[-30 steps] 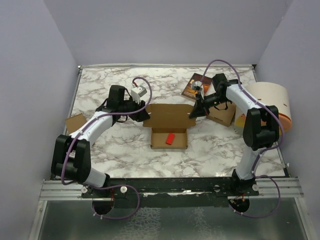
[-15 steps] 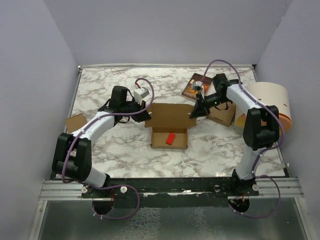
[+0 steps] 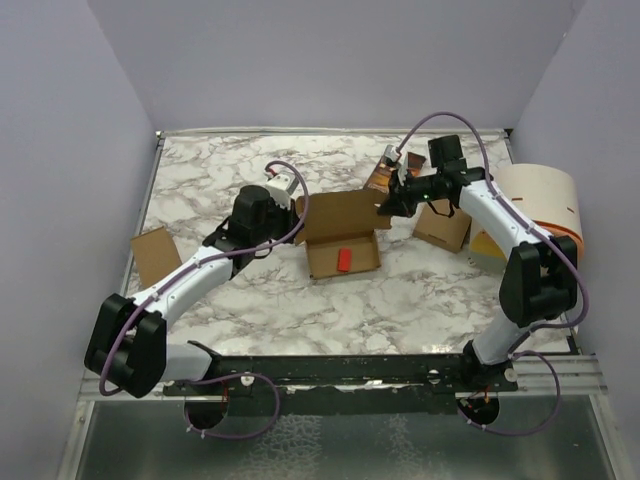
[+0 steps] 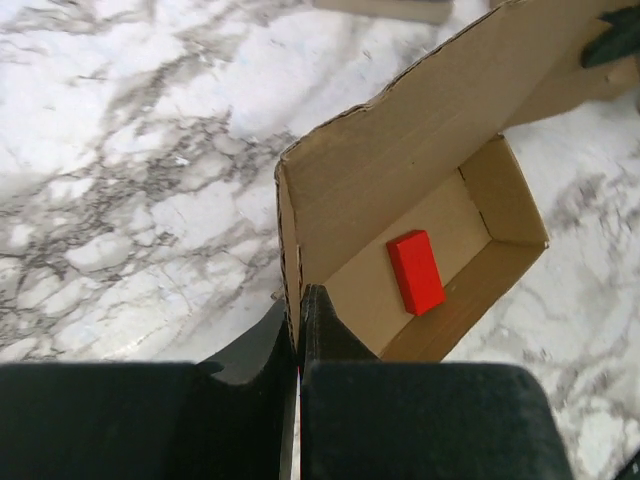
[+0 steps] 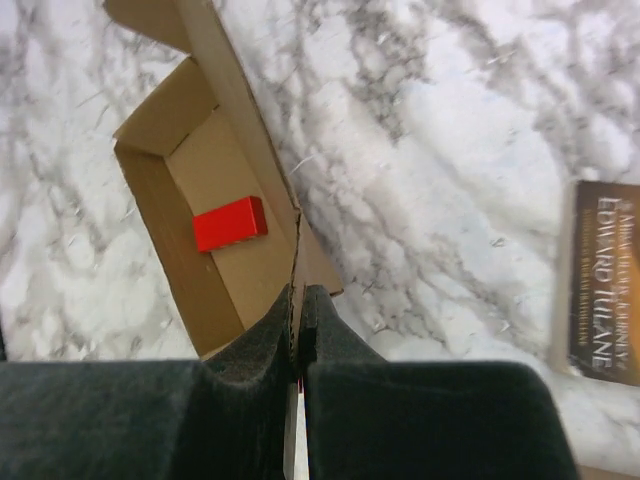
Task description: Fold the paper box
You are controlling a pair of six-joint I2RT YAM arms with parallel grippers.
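The paper box [image 3: 340, 215] is plain tan cardboard, open, with its lid panel standing up behind a shallow tray. A red block [image 3: 343, 260] lies in the tray. My left gripper [image 3: 298, 224] is shut on the box's left side flap. In the left wrist view the gripper [image 4: 298, 300] pinches the flap's edge, with the box [image 4: 400, 170] and the red block [image 4: 416, 272] beyond it. My right gripper [image 3: 386, 206] is shut on the right side flap. In the right wrist view the gripper [image 5: 298, 296] pinches the box [image 5: 245, 265] beside the red block [image 5: 230, 222].
A dark printed booklet [image 3: 378, 178] lies behind the right gripper and also shows in the right wrist view [image 5: 605, 285]. A second cardboard box [image 3: 443, 226] and a white drum with an orange band [image 3: 540, 200] stand at the right. A cardboard piece [image 3: 152, 252] lies at the left.
Both grippers have carried the box back and to the right, turning it a little. The lid panel now stands more upright. The left arm's elbow has swung out to the left.
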